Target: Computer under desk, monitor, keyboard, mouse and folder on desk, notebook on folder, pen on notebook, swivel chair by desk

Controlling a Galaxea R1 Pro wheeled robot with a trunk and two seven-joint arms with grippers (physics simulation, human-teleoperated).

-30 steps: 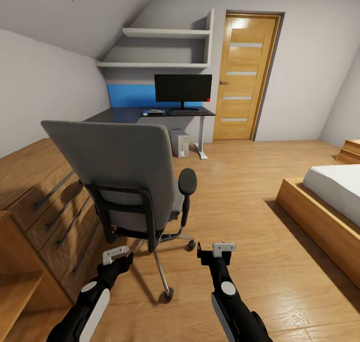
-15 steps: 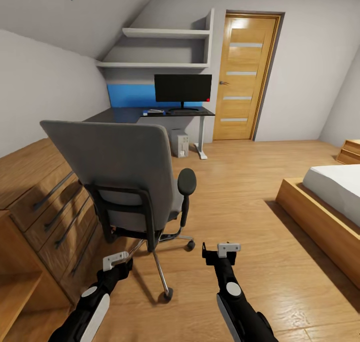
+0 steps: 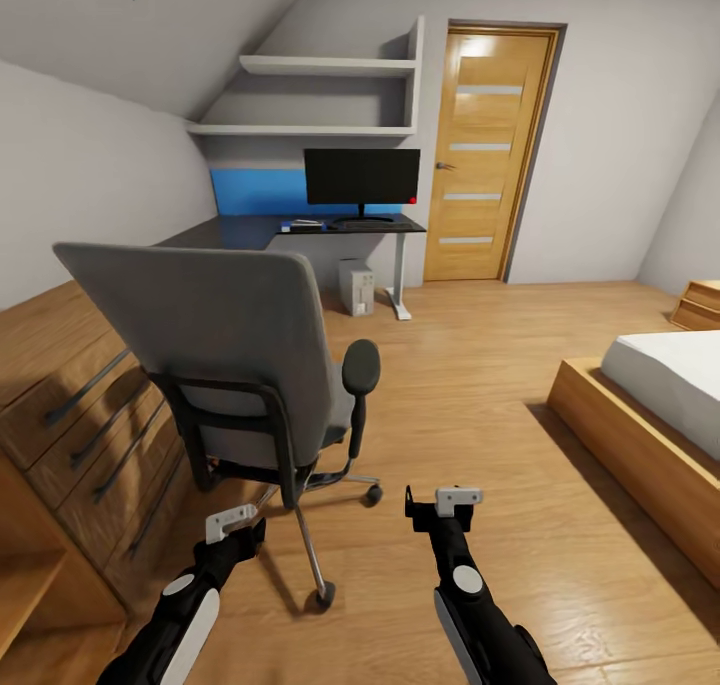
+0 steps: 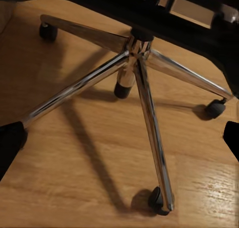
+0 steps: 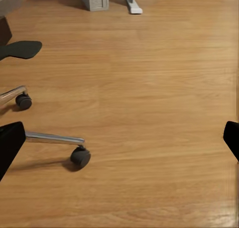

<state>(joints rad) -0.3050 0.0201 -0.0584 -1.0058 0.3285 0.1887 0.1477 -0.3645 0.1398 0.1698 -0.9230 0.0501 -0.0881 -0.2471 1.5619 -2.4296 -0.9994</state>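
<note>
The grey swivel chair [image 3: 215, 330] stands close in front of me with its tall back toward me, so its seat and the folder are hidden. Its metal star base [image 4: 132, 71] shows in the left wrist view, and two castors [image 5: 80, 156] in the right wrist view. Far behind it, the black desk [image 3: 230, 233] carries the wide monitor [image 3: 362, 177]. The computer [image 3: 356, 287] stands on the floor under the desk. Small flat items [image 3: 303, 225] beside the monitor are too small to name. My left gripper [image 3: 232, 518] and right gripper [image 3: 445, 502] hang low over the floor, both open and empty.
Light wooden low cabinets [image 3: 80, 405] run along the left wall beside the chair. A bed on a wooden frame [image 3: 650, 415] is at the right. A wooden door [image 3: 485, 155] and wall shelves [image 3: 320, 65] are at the back. Open wooden floor lies between chair and bed.
The camera has moved, and the chair and cabinets have slid left in the picture. Earlier, the right gripper dropped a little and shifted right. Both grippers stay open.
</note>
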